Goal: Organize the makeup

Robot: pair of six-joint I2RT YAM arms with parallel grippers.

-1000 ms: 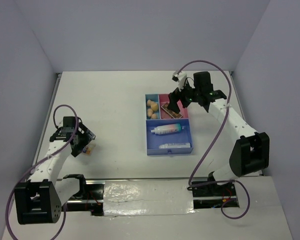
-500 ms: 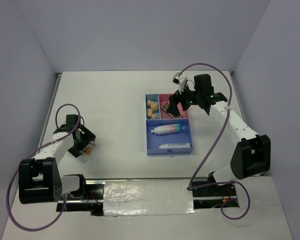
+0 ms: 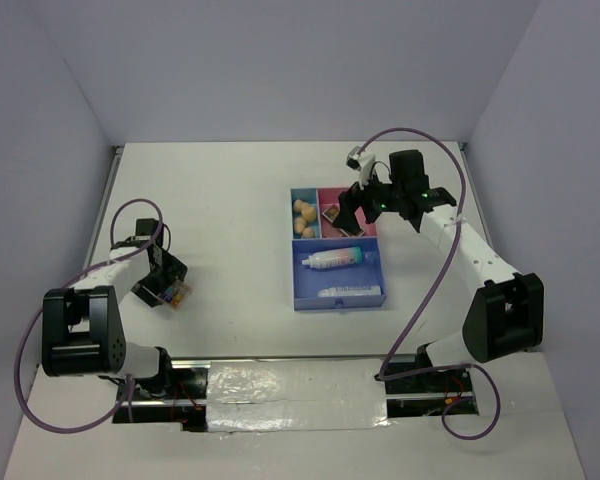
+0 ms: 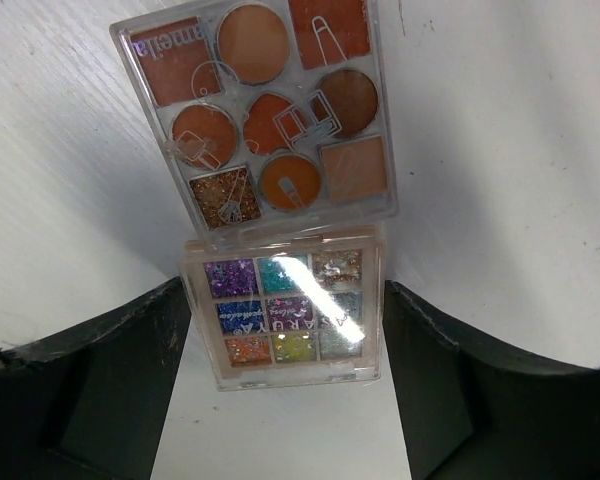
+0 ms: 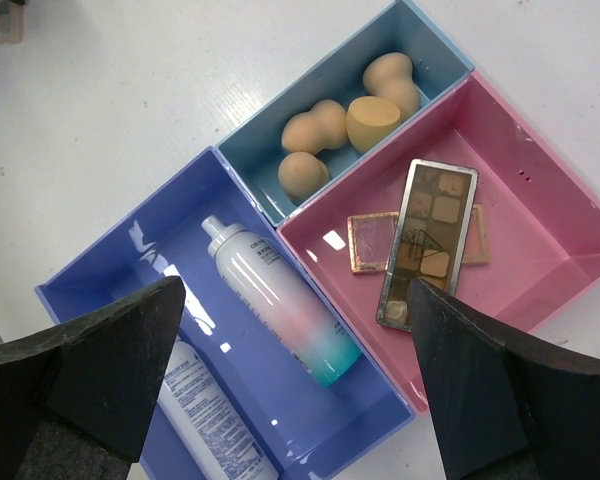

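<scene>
A multicolour glitter palette (image 4: pixel 285 310) lies on the table with an orange-brown palette (image 4: pixel 265 110) overlapping its far edge. My left gripper (image 4: pixel 287 290) straddles the multicolour palette, and its fingers are closing on it. In the top view it (image 3: pixel 163 284) is at the left of the table. My right gripper (image 5: pixel 298 290) is open and empty, hovering over the tray (image 5: pixel 80 275). Several beige sponges (image 5: pixel 345 120) sit in the teal compartment. A brown palette (image 5: pixel 430 240) and a pink one (image 5: pixel 372 240) lie in the pink compartment. The gradient bottle (image 5: pixel 280 300) and white tube (image 5: pixel 215 425) lie in the blue compartment.
The tray (image 3: pixel 298 300) stands right of centre on the white table. Grey walls enclose the table on three sides. A purple cable loops from each arm. A taped strip (image 3: pixel 280 395) runs along the near edge between the arm bases.
My left wrist has swung back and left, and its gripper has turned and settled around the multicolour palette. My right gripper has shifted only slightly over the tray.
</scene>
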